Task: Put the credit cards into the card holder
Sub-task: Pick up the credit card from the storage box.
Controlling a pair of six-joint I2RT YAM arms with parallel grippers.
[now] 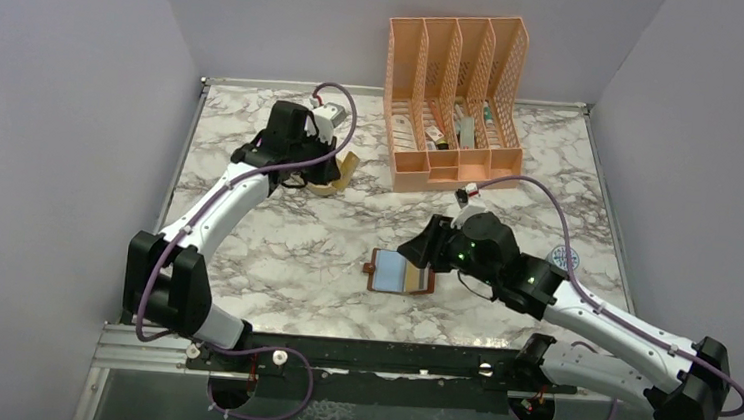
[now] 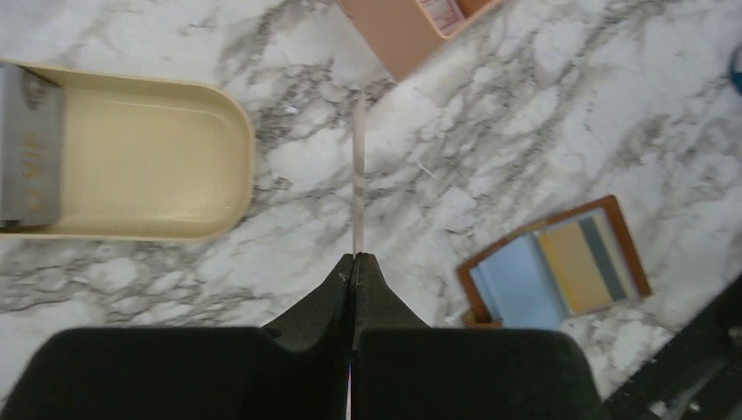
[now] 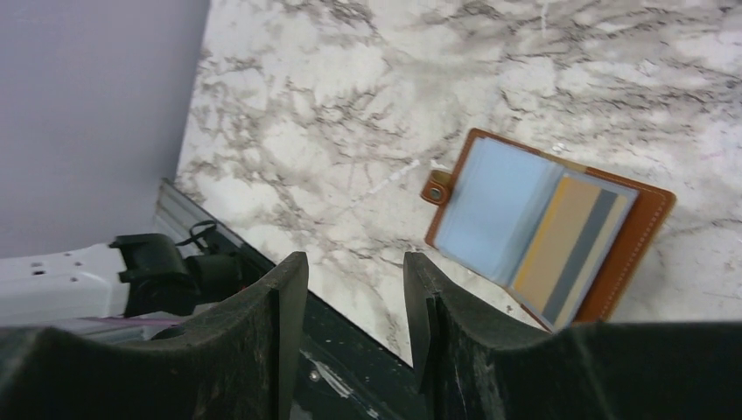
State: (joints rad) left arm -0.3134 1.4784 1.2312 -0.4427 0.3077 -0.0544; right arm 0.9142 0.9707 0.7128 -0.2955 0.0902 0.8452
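The brown card holder [image 1: 401, 272] lies open on the marble, with a gold card with a grey stripe [image 2: 584, 262] in its bluish pockets; it also shows in the right wrist view [image 3: 547, 226]. My left gripper [image 2: 354, 256] is shut on a thin pale credit card [image 2: 358, 175], seen edge-on, held above the table beside the beige tray [image 2: 140, 162]. A grey card [image 2: 26, 157] lies at the tray's left end. My right gripper [image 3: 354, 262] is open and empty, above the holder's back edge in the top view [image 1: 423, 244].
The peach four-slot mesh organiser [image 1: 455, 101] stands at the back right with small items in it. The beige tray [image 1: 336, 172] sits under my left arm at the back left. The table's dark front rail [image 1: 387, 357] runs along the near edge.
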